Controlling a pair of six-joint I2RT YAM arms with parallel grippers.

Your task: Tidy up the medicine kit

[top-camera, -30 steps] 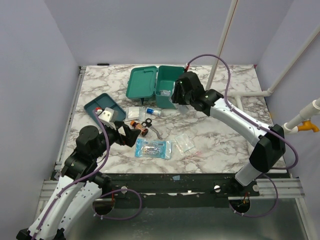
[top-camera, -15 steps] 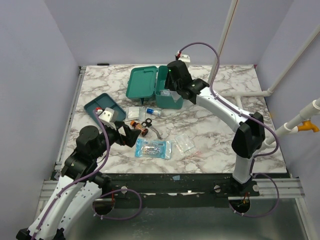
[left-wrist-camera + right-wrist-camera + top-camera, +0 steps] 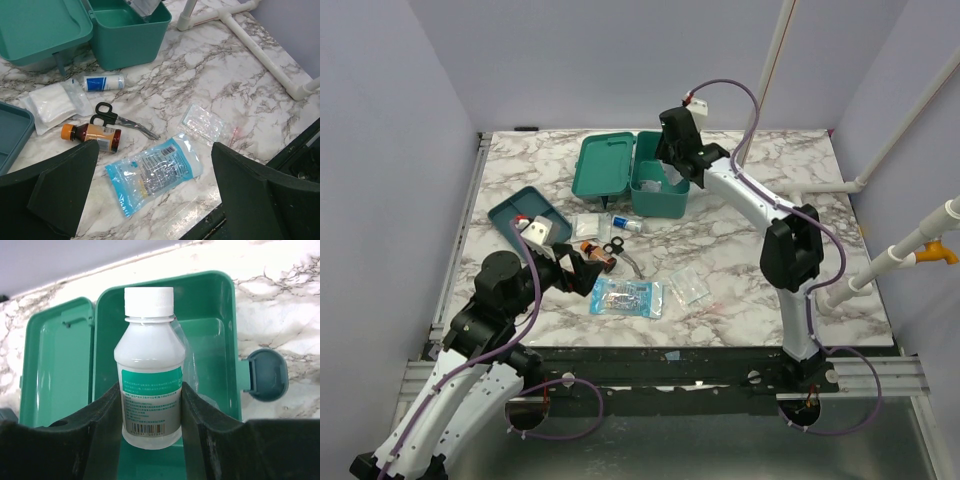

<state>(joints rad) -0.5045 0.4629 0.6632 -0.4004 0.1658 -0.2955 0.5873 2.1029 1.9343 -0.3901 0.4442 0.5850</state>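
- The kit (image 3: 660, 195) sits toward the far edge of the table (image 3: 770, 270), opening upward, with bare marble to its right.
- Its long axis runs near-to-far. The lid (image 3: 603, 165) lies open to its left, and the latch (image 3: 265, 375) is on the opposite side.
- The right gripper (image 3: 677, 150) hovers over the kit, clamped on a white bottle (image 3: 150, 385) whose cap reaches past the fingertips.
- The left gripper (image 3: 155, 150), spread wide and empty, hangs nearer than the kit, over scissors (image 3: 120, 119) and a blue packet (image 3: 152, 170).
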